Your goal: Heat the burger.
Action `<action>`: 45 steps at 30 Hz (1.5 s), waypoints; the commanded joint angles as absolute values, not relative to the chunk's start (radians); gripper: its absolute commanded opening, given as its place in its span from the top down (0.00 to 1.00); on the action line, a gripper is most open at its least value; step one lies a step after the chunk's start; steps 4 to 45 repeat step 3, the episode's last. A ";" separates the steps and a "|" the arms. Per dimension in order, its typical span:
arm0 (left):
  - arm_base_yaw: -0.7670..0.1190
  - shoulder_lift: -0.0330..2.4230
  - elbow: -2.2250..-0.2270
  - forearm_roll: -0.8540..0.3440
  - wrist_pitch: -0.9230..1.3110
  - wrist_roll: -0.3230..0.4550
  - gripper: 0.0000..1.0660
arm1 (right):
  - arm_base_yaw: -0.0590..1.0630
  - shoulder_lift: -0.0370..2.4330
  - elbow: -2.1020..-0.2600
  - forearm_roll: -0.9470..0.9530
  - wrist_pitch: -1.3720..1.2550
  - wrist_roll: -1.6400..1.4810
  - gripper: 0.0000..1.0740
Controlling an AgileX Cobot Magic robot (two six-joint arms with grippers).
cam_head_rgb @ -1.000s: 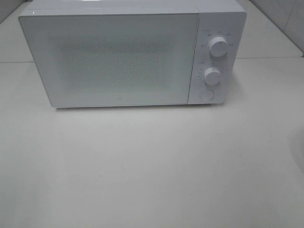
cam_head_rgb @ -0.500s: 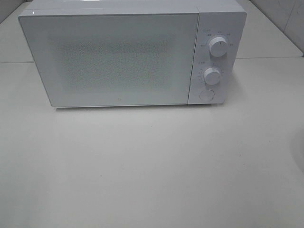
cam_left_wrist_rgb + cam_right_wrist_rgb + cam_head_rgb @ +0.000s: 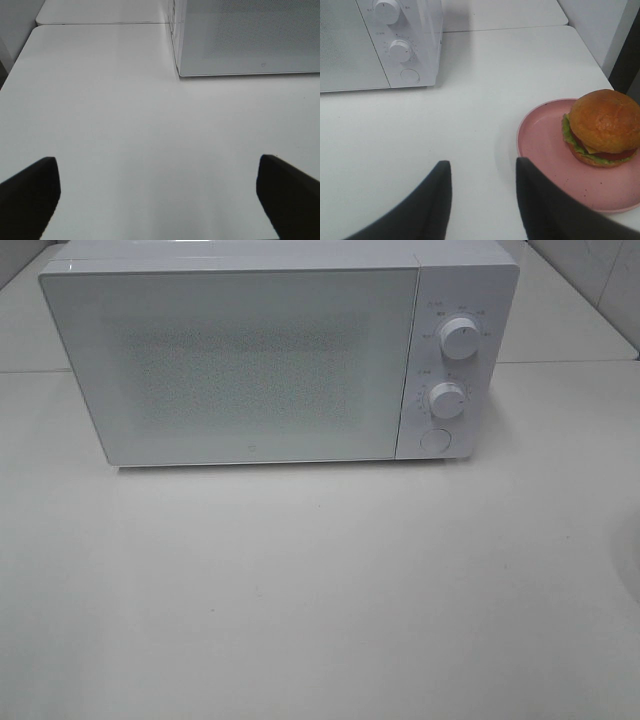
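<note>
While the microwave (image 3: 245, 360) door is shut and the burger (image 3: 603, 127) waits on its pink plate (image 3: 545, 145) to the microwave's right, both arms' fingers (image 3: 30, 195) stand released and empty, so opening that door likely comes next.

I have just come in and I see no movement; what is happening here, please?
Nothing is being handled. The microwave stands on the white table with its door shut. The burger sits on a pink plate to the microwave's right, untouched. The left end effector is wide open over bare table, and the right end effector holds nothing, near the plate.
</note>
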State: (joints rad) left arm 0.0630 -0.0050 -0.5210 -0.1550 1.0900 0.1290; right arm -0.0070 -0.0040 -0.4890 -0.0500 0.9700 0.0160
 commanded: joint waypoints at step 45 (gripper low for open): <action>0.059 -0.027 -0.520 -0.159 1.076 0.130 0.04 | -0.012 -0.033 -0.489 -0.050 0.964 0.018 0.59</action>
